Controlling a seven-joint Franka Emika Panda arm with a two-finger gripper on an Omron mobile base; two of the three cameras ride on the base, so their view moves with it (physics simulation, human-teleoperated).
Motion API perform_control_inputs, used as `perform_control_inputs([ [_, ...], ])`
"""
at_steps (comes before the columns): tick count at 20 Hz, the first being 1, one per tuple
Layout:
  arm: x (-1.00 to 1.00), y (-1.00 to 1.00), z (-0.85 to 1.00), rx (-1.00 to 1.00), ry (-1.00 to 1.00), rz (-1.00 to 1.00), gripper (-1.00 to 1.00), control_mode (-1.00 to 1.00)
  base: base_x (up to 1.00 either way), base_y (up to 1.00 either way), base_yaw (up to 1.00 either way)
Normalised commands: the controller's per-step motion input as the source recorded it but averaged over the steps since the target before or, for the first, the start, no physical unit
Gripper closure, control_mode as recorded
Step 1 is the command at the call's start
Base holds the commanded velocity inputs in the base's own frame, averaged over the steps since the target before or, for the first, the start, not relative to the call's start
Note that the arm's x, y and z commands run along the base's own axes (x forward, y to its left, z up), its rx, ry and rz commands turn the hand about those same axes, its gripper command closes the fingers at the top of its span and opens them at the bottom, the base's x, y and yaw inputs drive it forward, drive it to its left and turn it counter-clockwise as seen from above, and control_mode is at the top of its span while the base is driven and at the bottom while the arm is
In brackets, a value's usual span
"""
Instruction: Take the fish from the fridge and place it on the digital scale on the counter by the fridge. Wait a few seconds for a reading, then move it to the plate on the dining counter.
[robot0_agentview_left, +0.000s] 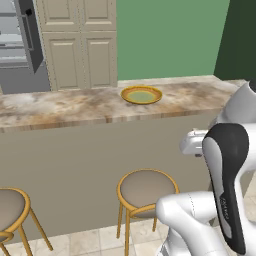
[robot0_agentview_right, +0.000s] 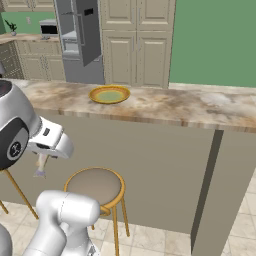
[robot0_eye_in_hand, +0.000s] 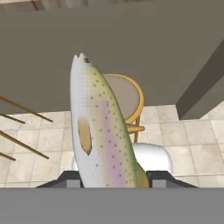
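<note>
Currently carrying the fish (robot0_eye_in_hand: 98, 127) to the plate (robot0_agentview_left: 141, 94) on the dining counter (robot0_agentview_left: 75, 106). In the left base view the plate sits at about 12 o'clock on the marbled top, past the stool (robot0_agentview_left: 147, 189). The fridge (robot0_agentview_right: 77, 37) stands with its door open at 11 o'clock in the right base view.

Doing this step well, as I judge it: the hand is below the counter edge, out in front of the plain tan side, so lift first. Get the fish well above the stone lip before going forward, or the head will catch the edge. Then come in over the plate's centre and lower until the fish is just above the dish before letting go; it's slender and could slide off the rim.

Gripper (robot0_eye_in_hand: 116, 177): jaws partly closed, clamped on the fish around its mid-body, one dark tip on each side, fish body running up and away from the hand. In the right base view the fish looks like a small pale sliver under the hand at 9 o'clock, though it's too small to be sure.
</note>
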Motion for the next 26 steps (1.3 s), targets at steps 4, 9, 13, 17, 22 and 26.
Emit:
perform_control_inputs([
  [4, -0.03, 0.0, 0.36, -0.04, -0.16, 0.0, 1.0, -1.0, 0.0, 0.0, 0.0],
  [9, 0.05, 0.09, 0.45, -0.08, -0.1, 0.01, 1.0, -1.0, 0.0, 0.0, 0.0],
  [13, 0.47, 0.05, 0.95, -0.06, 0.0, -0.04, 1.0, -1.0, 0.0, 0.0, 0.0],
  [17, 0.93, 0.17, 1.0, -0.02, -0.01, -0.07, 1.0, -1.0, 0.0, 0.0, 0.0],
  [22, 1.0, 0.13, 0.79, 0.0, 0.01, -0.1, 1.0, -1.0, 0.0, 0.0, 0.0],
  [26, 1.0, 0.18, 0.01, 0.0, 0.14, -0.05, 1.0, -1.0, 0.0, 0.0, 0.0],
])
